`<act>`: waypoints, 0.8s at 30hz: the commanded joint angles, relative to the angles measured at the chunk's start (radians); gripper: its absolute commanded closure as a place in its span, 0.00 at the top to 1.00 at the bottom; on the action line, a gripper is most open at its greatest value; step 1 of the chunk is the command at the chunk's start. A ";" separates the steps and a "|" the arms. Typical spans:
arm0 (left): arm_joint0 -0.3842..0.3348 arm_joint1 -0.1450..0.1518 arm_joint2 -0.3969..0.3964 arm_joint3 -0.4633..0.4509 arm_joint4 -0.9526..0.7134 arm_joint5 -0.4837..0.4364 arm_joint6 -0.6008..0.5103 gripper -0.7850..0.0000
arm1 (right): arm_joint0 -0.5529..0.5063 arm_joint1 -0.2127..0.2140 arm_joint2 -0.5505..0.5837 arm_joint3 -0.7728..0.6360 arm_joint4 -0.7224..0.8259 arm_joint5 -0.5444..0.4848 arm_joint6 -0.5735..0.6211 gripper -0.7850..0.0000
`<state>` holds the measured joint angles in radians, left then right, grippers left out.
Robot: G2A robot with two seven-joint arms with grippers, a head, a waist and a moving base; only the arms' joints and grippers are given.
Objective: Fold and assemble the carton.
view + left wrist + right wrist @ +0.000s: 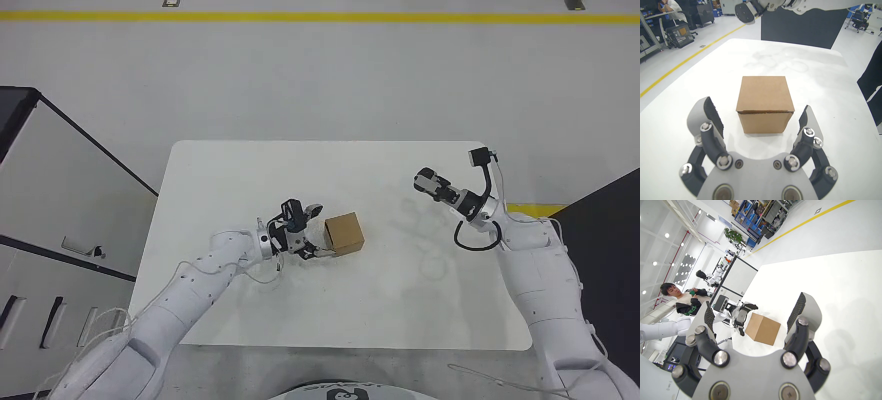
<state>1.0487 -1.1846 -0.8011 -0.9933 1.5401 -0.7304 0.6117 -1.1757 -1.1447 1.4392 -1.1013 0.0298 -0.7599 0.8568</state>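
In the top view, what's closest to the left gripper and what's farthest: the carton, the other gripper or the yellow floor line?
1. Carton, just in front of the left gripper.
2. Right gripper, across the table.
3. Yellow floor line, beyond the table's far edge.

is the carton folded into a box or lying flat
Folded: the carton stands on the table as a closed cube, its top flap down with the flap's edge showing along the front.

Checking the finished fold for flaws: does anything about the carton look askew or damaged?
Nothing serious. The carton stands closed and square on the table; the lid seam facing the left gripper shows a thin, ragged gap.
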 commanded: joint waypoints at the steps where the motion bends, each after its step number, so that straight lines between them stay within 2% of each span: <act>1: 0.025 0.023 -0.051 -0.050 -0.003 -0.011 -0.009 1.00 | 0.000 0.000 0.000 0.000 0.000 0.000 0.000 1.00; 9: 0.156 0.102 -0.274 -0.288 -0.052 -0.047 -0.094 1.00 | 0.000 0.000 0.000 0.000 0.000 0.000 0.000 1.00; 15: 0.256 0.136 -0.397 -0.449 -0.085 -0.064 -0.167 1.00 | 0.000 0.000 0.000 0.000 0.000 0.000 0.000 1.00; 24: 0.271 0.139 -0.413 -0.464 -0.097 -0.059 -0.179 1.00 | 0.000 0.000 0.000 0.000 0.000 0.000 0.000 1.00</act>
<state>1.3192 -1.0455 -1.2139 -1.4570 1.4435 -0.7890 0.4328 -1.1757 -1.1448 1.4392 -1.1013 0.0298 -0.7599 0.8568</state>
